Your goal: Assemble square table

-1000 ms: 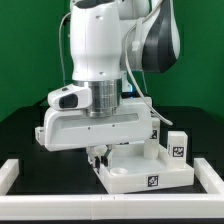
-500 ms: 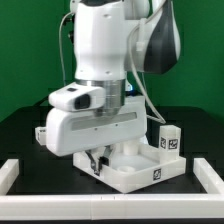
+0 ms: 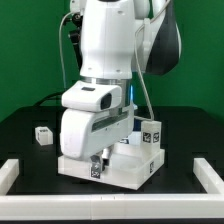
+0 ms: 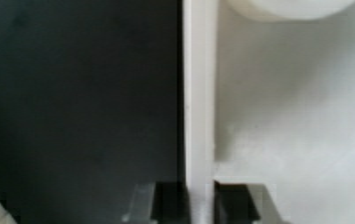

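Turning the square table slab, gripper clamped on its edge — probably repositioning for legs.

The white arm comes down from above in the middle of the exterior view, its last links close to vertical, with a dark-shelled joint behind it toward that view's right. The wrist is turned so that the broad white hand body faces the camera slightly askew. The gripper points straight down, low over the worktop. In the wrist view its two dark fingers stand close together, pinched on the thin edge of the square table, which runs upright between them.
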Available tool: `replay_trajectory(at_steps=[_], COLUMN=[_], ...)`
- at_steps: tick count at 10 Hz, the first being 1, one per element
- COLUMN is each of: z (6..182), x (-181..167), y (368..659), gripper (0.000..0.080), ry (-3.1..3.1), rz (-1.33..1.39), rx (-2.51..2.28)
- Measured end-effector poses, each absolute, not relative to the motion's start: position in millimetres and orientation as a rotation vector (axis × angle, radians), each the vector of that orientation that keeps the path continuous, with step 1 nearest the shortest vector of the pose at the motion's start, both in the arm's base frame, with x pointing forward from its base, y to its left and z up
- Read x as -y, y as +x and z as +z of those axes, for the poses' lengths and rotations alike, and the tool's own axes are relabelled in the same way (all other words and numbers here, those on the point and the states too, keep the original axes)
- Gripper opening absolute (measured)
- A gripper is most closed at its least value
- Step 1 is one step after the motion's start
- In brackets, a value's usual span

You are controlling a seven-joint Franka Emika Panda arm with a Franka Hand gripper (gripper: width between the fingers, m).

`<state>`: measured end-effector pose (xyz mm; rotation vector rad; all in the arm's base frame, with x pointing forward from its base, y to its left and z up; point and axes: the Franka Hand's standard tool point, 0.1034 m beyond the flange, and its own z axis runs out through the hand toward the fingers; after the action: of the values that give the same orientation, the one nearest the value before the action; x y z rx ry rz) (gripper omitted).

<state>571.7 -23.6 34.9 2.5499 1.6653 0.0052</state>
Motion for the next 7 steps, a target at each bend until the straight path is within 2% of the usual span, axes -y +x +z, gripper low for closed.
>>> replay_trajectory(at_steps=[3,7], z=[43.7,38.4], x=[-30.1,-25.6], y=[632.0,632.4], gripper=[0.0063,0.0063], ry=[2.31,2.154], rz=[0.102,0.073], rx=[-1.903,-2.049])
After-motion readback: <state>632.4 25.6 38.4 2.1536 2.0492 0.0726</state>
